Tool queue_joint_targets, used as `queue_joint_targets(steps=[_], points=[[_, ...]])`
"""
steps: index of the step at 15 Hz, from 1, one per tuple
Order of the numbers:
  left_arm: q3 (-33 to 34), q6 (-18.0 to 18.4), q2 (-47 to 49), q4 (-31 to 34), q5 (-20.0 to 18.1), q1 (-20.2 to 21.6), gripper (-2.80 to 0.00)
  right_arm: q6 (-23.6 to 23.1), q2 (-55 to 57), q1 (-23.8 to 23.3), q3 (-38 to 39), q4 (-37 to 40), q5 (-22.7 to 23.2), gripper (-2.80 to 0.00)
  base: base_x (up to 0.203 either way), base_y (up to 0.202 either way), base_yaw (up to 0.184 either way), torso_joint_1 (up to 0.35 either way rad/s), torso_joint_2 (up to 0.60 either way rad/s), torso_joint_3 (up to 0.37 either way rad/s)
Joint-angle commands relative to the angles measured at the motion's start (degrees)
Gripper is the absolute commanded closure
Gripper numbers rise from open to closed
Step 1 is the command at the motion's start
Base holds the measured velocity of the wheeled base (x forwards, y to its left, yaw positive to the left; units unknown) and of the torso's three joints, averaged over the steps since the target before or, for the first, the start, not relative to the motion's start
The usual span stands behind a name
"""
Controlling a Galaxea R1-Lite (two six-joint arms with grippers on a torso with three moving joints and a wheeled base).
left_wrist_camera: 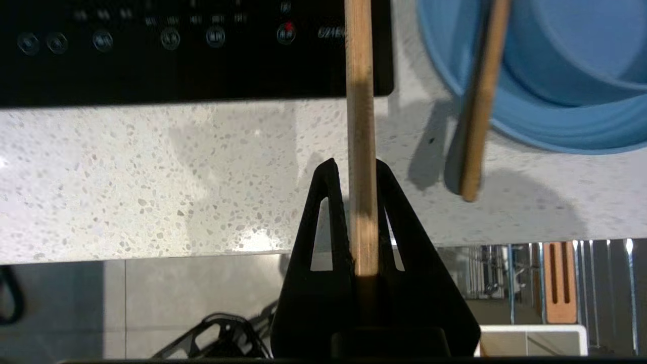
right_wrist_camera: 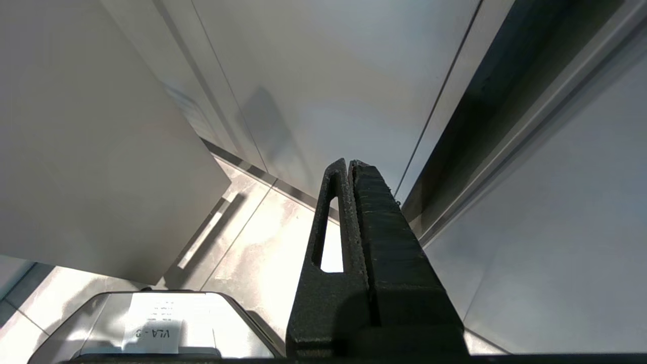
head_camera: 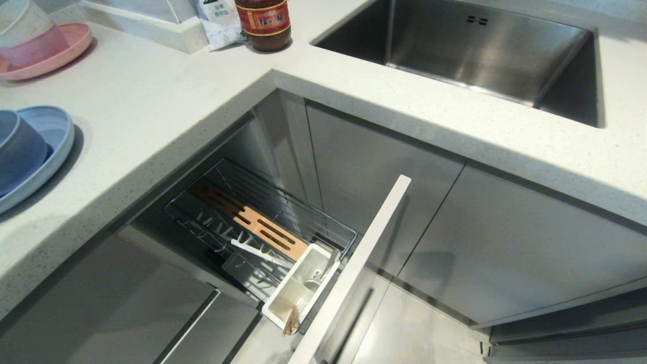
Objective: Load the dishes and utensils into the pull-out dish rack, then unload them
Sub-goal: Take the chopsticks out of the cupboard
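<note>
In the left wrist view my left gripper (left_wrist_camera: 354,164) is shut on one wooden chopstick (left_wrist_camera: 360,101) above the speckled counter, near its front edge. Another chopstick (left_wrist_camera: 480,101) lies across the rim of the light-blue plate (left_wrist_camera: 455,60), its end jutting over the counter. In the head view the plate (head_camera: 55,136) holds the light-blue bowl (head_camera: 17,146) at far left. The pull-out dish rack (head_camera: 283,202) stands open below, with the fork (head_camera: 321,273) and a wooden stick end (head_camera: 290,318) in its white box (head_camera: 298,293). My right gripper (right_wrist_camera: 349,162) is shut and empty, down by the cabinet fronts.
A pink plate (head_camera: 60,55) with a white-and-pink bowl (head_camera: 25,30) sits at the back left. A sauce bottle (head_camera: 264,23) and the steel sink (head_camera: 480,45) lie farther back. A black hob panel (left_wrist_camera: 177,50) borders the counter. The rack's pale front (head_camera: 354,273) juts out.
</note>
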Motion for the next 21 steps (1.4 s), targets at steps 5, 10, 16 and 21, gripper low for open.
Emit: queue_joint_targets(steps=[5, 10, 16, 21], points=[[3.60, 0.12, 6.13, -0.97, -2.58, -0.53, 0.00, 0.00, -0.24, 0.03, 0.09, -0.02, 0.00, 0.00, 0.000, 0.000, 0.000, 0.000, 0.00, 0.000], [4.51, 1.23, 6.47, -1.34, -8.66, -2.33, 0.00, 0.00, -0.15, 0.05, 0.09, -0.02, 0.00, 0.00, 0.000, 0.000, 0.000, 0.000, 0.00, 0.000], [4.56, 1.14, 6.57, -4.99, -12.21, -3.78, 0.00, 0.00, -0.24, -0.01, 0.09, -0.02, 0.00, 0.00, 0.000, 0.000, 0.000, 0.000, 0.00, 0.000], [4.73, 1.23, 7.35, -5.74, -14.06, -4.46, 0.00, 0.00, -0.17, 0.05, 0.09, -0.02, 0.00, 0.00, 0.000, 0.000, 0.000, 0.000, 0.00, 0.000]])
